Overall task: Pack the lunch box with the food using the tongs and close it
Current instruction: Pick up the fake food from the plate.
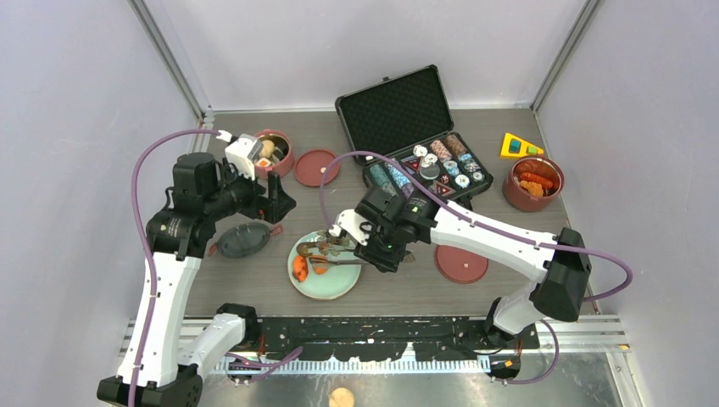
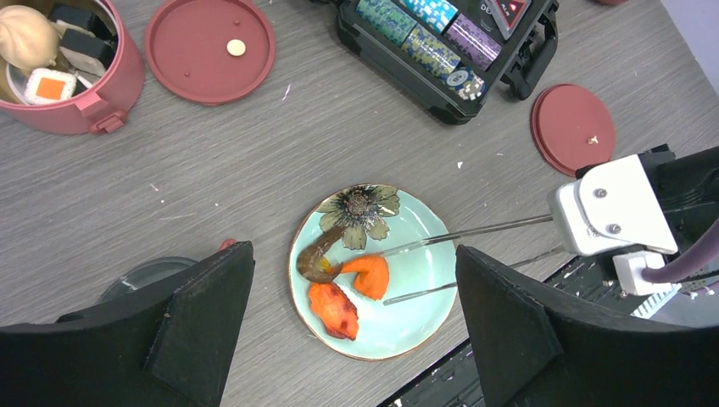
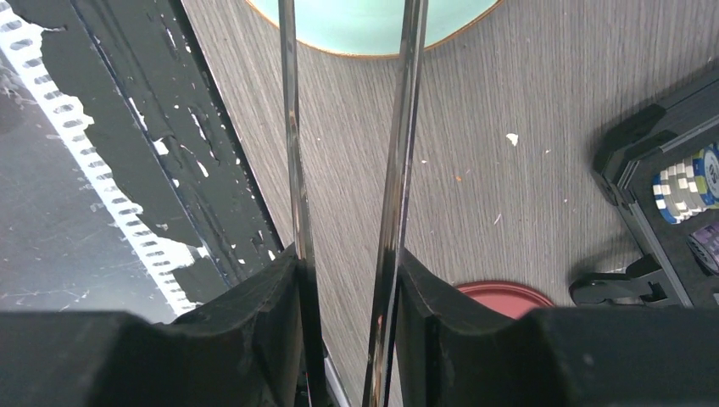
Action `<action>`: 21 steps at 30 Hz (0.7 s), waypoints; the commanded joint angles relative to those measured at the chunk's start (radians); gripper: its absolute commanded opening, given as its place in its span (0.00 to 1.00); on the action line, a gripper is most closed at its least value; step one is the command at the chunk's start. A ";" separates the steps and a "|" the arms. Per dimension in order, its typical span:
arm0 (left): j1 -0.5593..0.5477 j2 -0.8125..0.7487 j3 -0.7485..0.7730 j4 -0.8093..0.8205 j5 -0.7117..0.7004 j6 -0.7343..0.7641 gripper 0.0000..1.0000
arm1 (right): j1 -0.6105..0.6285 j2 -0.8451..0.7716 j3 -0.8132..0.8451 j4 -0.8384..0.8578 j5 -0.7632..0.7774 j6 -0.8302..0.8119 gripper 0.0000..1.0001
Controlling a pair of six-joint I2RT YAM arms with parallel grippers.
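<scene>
The grey worktop (image 1: 398, 292) carries everything; its front edge with the black rail runs close on the near side of the right pincer (image 1: 346, 231). The open black case (image 1: 398, 114) of poker chips lies just beyond that pincer, toward the back wall.

One lunch box tier (image 2: 85, 110), holding a beige bun (image 2: 27, 38) and sushi rolls (image 2: 51, 86), stands just beyond the left pincer (image 1: 278, 202), near the back left corner. A second tier (image 1: 509, 193) with orange pieces (image 1: 534, 182) sits well off to the right pincer's right, close to the side wall.

The pale green plate (image 1: 335, 287) lies under the right pincer's reach, near the front edge; bare wood stretches between it and the first tier. A dark top lid (image 1: 242, 240) rests just near-left of the left pincer. One red inner lid (image 1: 316, 167) lies beside the first tier, another (image 1: 461, 263) to the right pincer's right.

The left pincer is released, fingers spread wide, gripping nothing; it hangs between the first tier and the plate. The right pincer grasps the tongs (image 2: 458, 231), fingers pressing both arms from outside; the arms stand apart, their tips over the plate by a dark sausage (image 2: 315, 261) and two orange shrimp bits (image 2: 369, 275).
</scene>
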 commanded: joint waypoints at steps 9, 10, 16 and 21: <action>0.005 -0.010 0.001 0.061 0.042 -0.009 0.91 | 0.025 0.021 -0.038 0.070 0.057 0.009 0.46; 0.006 -0.010 -0.001 0.061 0.043 -0.008 0.91 | 0.025 0.022 -0.042 0.072 0.062 0.011 0.47; 0.007 -0.007 -0.002 0.063 0.050 -0.007 0.91 | 0.036 0.042 -0.051 0.082 0.062 0.021 0.49; 0.007 -0.009 -0.008 0.066 0.052 -0.007 0.91 | 0.055 0.064 -0.053 0.090 0.058 0.024 0.49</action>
